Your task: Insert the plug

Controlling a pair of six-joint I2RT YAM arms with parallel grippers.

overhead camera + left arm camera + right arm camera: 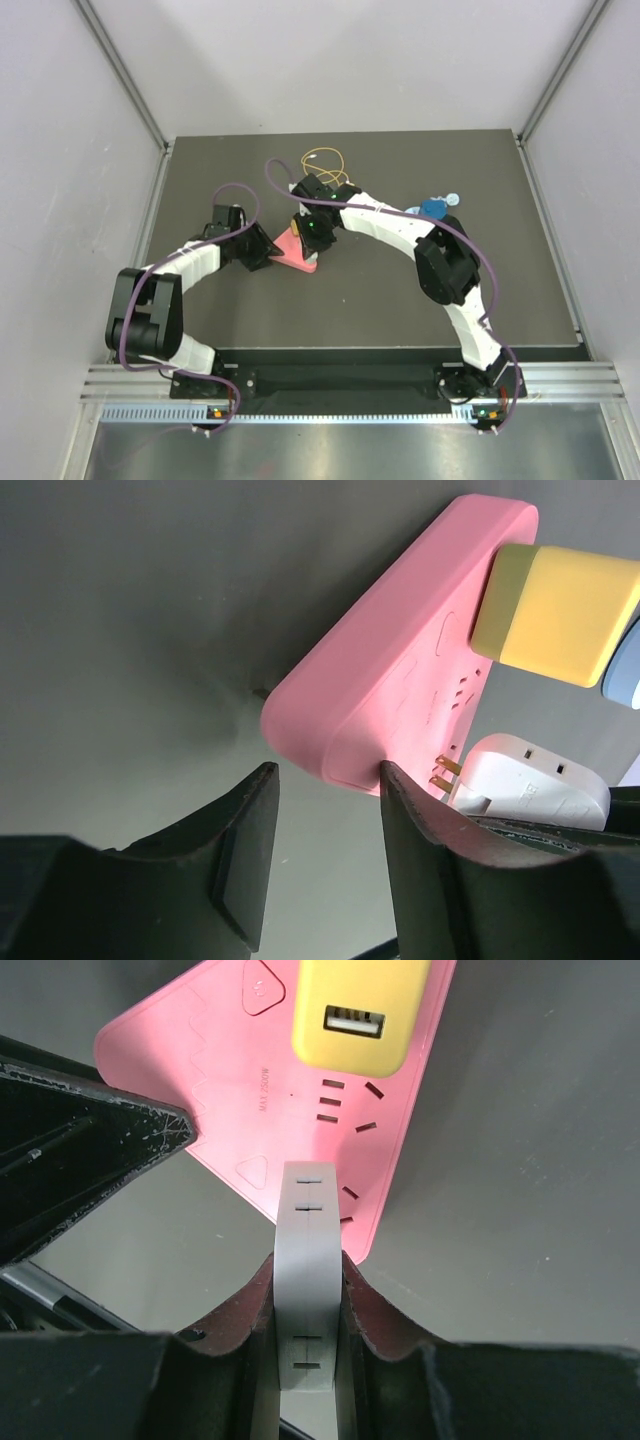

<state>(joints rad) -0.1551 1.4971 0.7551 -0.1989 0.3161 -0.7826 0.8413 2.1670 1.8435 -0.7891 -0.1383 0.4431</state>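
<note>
The plug (308, 1222) is a white block with two brass prongs (445, 772). My right gripper (308, 1265) is shut on it and holds it over the near end of a pink power strip (240, 1070), prongs toward the strip's slots. In the left wrist view the prongs sit just off the strip's (400, 680) face. A yellow block (355, 1010) is seated in the strip farther along. My left gripper (328, 775) stands open at the strip's end. Its right finger touches the strip's corner, and the strip's end is between the jaws. From above, both grippers (318, 240) (270, 250) meet at the strip (293, 252).
A thin yellow-orange wire loop (323, 160) lies on the dark mat behind the strip; its end is too small to make out. A small blue object (433, 208) sits to the right near the right arm's elbow. Grey walls enclose the mat (250, 320).
</note>
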